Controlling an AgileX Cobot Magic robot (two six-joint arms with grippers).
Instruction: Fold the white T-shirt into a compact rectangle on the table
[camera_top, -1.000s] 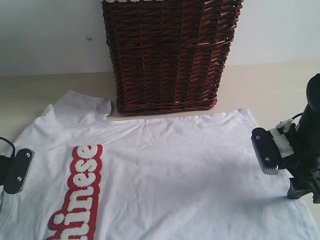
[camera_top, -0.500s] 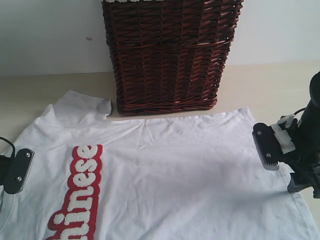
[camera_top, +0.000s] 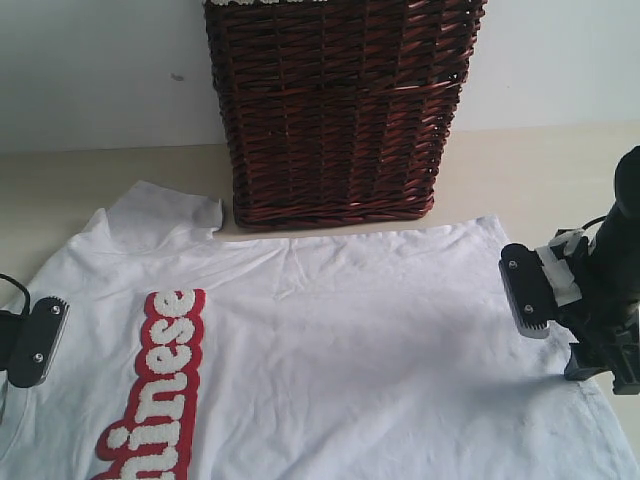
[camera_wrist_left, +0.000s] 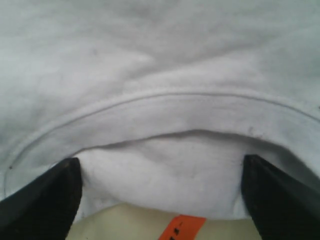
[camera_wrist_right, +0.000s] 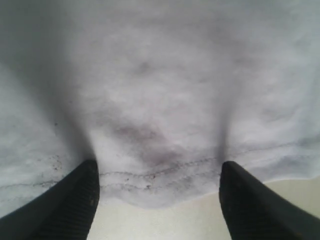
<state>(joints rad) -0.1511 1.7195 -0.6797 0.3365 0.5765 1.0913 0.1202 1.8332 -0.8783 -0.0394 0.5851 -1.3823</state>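
Note:
The white T-shirt (camera_top: 340, 350) lies spread flat on the beige table (camera_top: 80, 190), its red lettering band (camera_top: 160, 370) toward the left. My left gripper (camera_top: 28, 345) sits at the shirt's left edge, over the neckline. In the left wrist view it (camera_wrist_left: 160, 200) is open, its jaws wide apart either side of the collar (camera_wrist_left: 165, 125), with the orange tag (camera_wrist_left: 181, 227) just below. My right gripper (camera_top: 558, 328) is at the shirt's right edge. In the right wrist view it (camera_wrist_right: 160, 195) is open, straddling the stitched hem (camera_wrist_right: 160, 172).
A tall dark-brown wicker basket (camera_top: 335, 110) stands at the back, just behind the shirt's far edge. A white wall (camera_top: 90, 70) rises behind it. One sleeve (camera_top: 165, 215) lies toward the back left. Bare table shows at the back left and back right (camera_top: 540, 170).
My right gripper has shifted slightly left and toward the far side over the shirt's edge. The left gripper and the shirt have not moved.

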